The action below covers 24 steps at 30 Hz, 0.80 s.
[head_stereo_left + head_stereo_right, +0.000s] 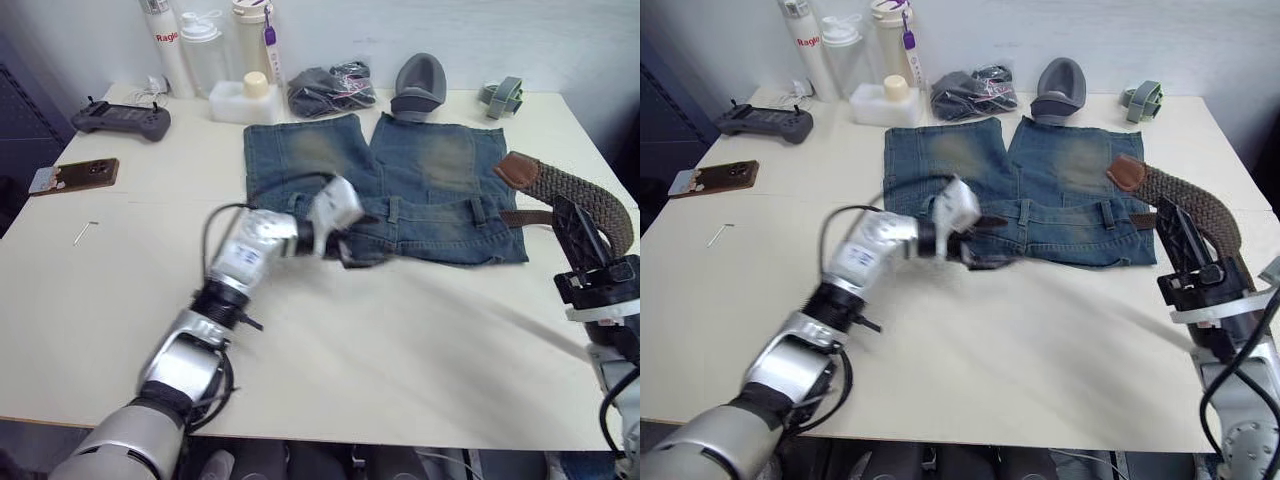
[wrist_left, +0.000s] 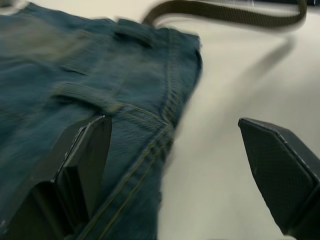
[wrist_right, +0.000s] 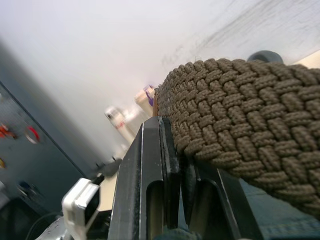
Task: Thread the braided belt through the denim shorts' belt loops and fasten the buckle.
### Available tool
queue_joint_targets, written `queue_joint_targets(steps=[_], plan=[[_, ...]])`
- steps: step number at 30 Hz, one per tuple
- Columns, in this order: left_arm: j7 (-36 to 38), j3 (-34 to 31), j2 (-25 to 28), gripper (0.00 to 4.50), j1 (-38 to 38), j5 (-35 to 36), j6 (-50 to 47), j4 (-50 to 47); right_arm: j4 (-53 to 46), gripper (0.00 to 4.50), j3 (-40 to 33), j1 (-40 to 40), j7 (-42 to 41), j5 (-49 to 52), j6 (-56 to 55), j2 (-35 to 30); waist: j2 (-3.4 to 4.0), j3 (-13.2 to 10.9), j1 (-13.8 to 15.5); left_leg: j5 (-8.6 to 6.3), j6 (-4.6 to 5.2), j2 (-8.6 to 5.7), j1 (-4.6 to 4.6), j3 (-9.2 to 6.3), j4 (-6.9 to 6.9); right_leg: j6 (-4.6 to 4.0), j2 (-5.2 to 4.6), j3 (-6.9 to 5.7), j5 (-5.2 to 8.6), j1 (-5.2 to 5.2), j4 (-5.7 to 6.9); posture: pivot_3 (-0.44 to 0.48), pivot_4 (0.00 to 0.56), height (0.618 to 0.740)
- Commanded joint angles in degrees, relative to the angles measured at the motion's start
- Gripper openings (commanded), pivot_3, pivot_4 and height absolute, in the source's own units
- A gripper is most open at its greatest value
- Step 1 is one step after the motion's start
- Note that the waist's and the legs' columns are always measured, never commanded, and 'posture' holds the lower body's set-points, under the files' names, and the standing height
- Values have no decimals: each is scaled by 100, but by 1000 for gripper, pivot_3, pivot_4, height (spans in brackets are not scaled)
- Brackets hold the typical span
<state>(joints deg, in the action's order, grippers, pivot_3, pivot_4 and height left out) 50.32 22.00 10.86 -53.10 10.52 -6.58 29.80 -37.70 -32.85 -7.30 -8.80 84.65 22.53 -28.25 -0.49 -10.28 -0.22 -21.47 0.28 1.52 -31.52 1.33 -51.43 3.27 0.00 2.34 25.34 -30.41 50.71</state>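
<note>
On the table (image 1: 400, 360), the denim shorts (image 1: 420, 190) lie flat while the left tool (image 2: 170, 165) gapes wide at their waistband and the right tool (image 1: 580, 235) pinches the braided belt (image 1: 590, 200) looping off their right side.

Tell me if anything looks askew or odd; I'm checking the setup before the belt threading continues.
The braided belt arches up off the table beside the denim shorts, held aloft in the shut right tool rather than lying flat. The left tool sits open at the waistband. Nothing looks spilled or damaged.
</note>
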Motion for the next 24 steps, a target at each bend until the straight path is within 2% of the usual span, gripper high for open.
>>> queue_joint_targets(steps=[1,4,7,9,12,14,20,24], plan=[[-373,252,-637,4466,-703,-862,1666,1174,-601,0,-282,-406,182,38,-99,-75,-2,-1,0,-6,11,1,-9,0,-8,6,-1,-3,2,-1,-1,0,150,656],[-1403,628,-855,4466,-1197,-1923,2674,2314,-880,0,-290,-602,356,57,-258,10,-5,0,-35,-16,29,-3,-12,6,-19,23,-5,1,3,-1,0,0,150,656],[-2402,799,-1120,4466,-1582,-2572,2941,3244,-1120,0,-298,-775,524,45,-411,73,-10,1,-108,-20,33,-14,-12,5,-18,47,-14,7,8,-1,1,0,150,656],[-3100,1362,-1185,4466,-1773,-3414,3313,3648,-1341,0,-324,-934,653,41,-532,109,-12,1,-127,-21,34,-29,-18,3,-17,65,-28,4,15,-1,4,0,150,656],[-3632,1880,-1196,3649,-1946,-4174,3727,3957,-1528,0,-354,-1099,790,46,-675,81,-21,15,-122,-25,41,-56,-31,-6,-22,94,-55,1,20,-1,4,0,150,656],[-3776,1907,-1203,2783,-2004,-4319,3864,4061,-1574,0,-355,-1161,835,51,-743,51,-30,23,-130,-34,57,-65,-36,-6,-33,113,-65,6,20,2,2,0,150,656],[-3201,1364,-1038,126,-2017,-3959,4096,4126,-1496,0,-279,-1181,910,9,-794,-124,-29,24,-138,-40,68,-64,-45,3,-60,114,-79,4,19,0,6,0,150,656],[-2331,880,-755,54,-1825,-3504,4216,3959,-1304,0,-238,-1050,904,33,-718,-333,-29,25,-154,-27,46,-63,-40,6,-60,96,-78,6,28,-4,22,0,150,656]])
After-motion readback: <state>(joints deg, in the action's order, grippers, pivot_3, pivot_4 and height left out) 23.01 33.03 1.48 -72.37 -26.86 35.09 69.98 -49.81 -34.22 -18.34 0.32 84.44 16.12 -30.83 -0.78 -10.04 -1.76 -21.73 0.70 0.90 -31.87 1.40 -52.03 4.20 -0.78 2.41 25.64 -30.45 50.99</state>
